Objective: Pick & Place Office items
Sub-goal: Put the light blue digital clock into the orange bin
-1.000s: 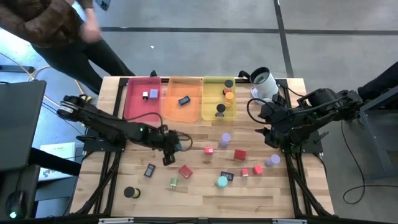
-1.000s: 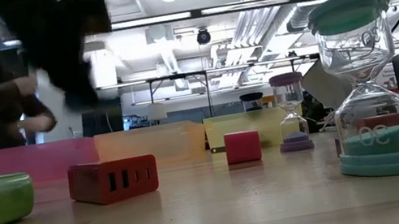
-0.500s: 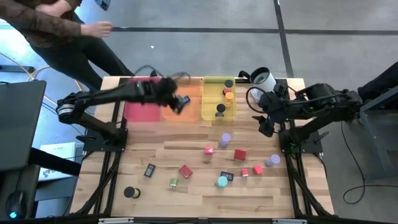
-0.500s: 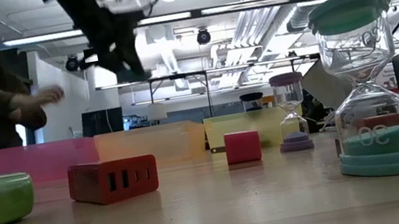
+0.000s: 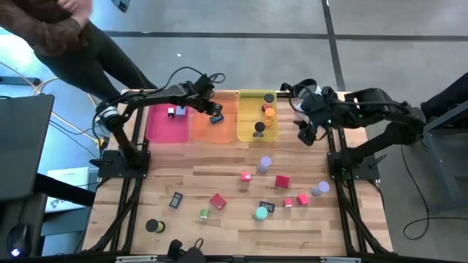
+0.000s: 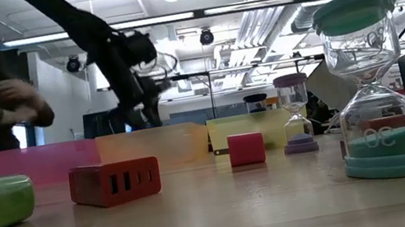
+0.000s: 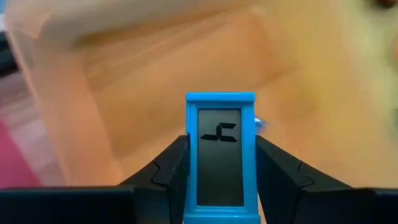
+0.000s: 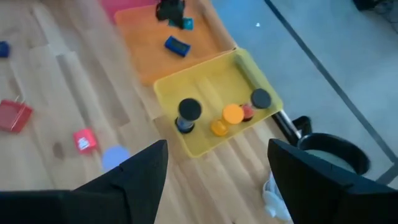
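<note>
Blue flat rectangle (image 7: 221,155) clamped in left hand (image 5: 213,109), poised over orange tray (image 5: 228,128): placing step. Next: lower, release inside. Right hand (image 5: 306,131) idle, fingers apart, beside yellow tray (image 5: 248,96)

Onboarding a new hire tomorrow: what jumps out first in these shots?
The left tool is clamped on a flat blue rectangular piece with a dark face, held over the translucent orange tray at the table's far edge. Beside it, the translucent yellow tray already holds several short cylinders. Small red cubes and other pieces lie scattered on the wooden table, and the right tool hangs open near the yellow tray.
</note>
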Available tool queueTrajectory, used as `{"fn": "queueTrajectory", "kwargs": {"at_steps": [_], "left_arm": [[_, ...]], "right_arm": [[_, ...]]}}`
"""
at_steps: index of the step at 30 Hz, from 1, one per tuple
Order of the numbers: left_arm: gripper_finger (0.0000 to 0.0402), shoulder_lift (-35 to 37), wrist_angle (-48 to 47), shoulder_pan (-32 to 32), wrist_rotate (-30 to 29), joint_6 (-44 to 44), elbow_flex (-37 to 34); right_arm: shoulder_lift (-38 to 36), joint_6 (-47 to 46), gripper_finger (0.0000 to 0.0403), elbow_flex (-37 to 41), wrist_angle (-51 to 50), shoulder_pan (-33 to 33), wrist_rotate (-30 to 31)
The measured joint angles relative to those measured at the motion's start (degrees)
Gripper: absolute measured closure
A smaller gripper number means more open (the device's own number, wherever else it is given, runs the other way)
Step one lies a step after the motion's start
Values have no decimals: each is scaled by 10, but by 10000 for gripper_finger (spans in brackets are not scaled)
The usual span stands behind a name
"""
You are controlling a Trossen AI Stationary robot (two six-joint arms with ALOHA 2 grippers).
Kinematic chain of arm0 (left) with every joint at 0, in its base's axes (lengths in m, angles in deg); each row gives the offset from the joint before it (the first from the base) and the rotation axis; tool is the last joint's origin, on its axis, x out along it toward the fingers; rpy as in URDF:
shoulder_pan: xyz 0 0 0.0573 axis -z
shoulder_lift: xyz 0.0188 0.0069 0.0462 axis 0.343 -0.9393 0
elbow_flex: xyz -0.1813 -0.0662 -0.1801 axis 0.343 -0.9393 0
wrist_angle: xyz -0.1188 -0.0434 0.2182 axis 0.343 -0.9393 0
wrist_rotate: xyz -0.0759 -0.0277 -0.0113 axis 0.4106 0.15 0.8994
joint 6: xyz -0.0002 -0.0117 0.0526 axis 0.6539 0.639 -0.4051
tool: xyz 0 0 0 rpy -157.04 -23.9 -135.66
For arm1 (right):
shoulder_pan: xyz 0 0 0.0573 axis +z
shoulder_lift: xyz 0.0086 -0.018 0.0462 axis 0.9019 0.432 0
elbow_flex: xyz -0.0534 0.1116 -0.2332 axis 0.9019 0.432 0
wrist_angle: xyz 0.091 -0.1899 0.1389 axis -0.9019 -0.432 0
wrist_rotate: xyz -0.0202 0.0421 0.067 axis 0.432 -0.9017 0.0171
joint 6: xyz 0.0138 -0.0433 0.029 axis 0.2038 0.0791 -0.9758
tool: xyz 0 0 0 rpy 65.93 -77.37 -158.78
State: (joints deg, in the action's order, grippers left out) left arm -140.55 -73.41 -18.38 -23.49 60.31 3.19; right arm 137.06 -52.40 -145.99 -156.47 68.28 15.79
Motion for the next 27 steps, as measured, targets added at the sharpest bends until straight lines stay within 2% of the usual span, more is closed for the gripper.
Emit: {"fn": "queueTrajectory", "kwargs": {"at_steps": [5, 14, 27], "left_arm": [[268, -25, 16, -6, -47, -26, 0], [268, -52, 53, -10, -50, -45, 1], [268, -70, 59, -12, -48, -43, 2]], "right_arm": [[3, 39, 137, 0, 17, -40, -8], [4, 103, 137, 0, 50, -102, -63], [4, 123, 137, 0, 50, -112, -80]]}}
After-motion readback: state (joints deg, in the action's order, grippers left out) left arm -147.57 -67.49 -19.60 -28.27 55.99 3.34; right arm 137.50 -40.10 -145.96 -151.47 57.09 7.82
